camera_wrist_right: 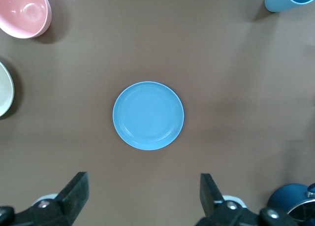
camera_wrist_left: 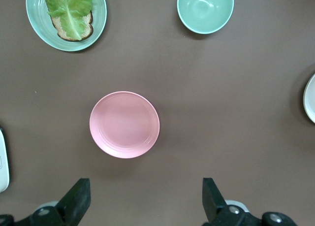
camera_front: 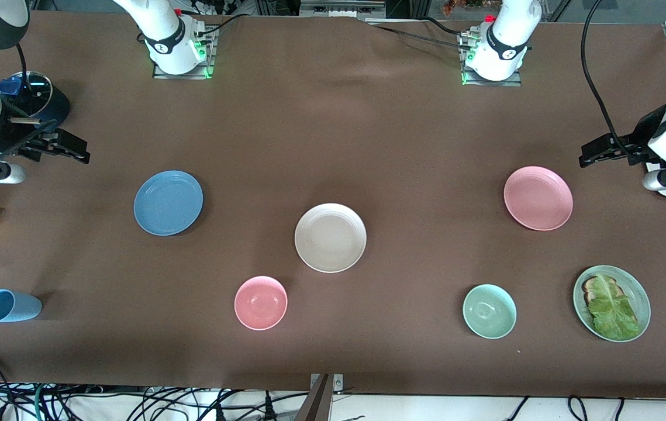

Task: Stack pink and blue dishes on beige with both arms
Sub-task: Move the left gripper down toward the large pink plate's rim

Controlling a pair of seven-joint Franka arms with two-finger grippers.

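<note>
Before you, a matt brown cloth-covered table (camera_front: 333, 128) carries smooth, satin-finished round plates: medium blue (camera_front: 168, 202), pale pink (camera_front: 538, 197) and cream-beige (camera_front: 330, 237), with faintly ringed rims. The glossy white arm shells (camera_front: 166, 29) catch light above matt black plastic claws (camera_wrist_left: 145, 199).

Beige plate (camera_front: 330, 237) mid-table between blue plate (camera_front: 168, 202) and pink plate (camera_front: 538, 198), all apart

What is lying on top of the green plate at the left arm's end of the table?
On the green plate lies a slice of brown bread with a lettuce leaf on it. The leaf covers most of the bread, so anything between them cannot be seen.
</note>
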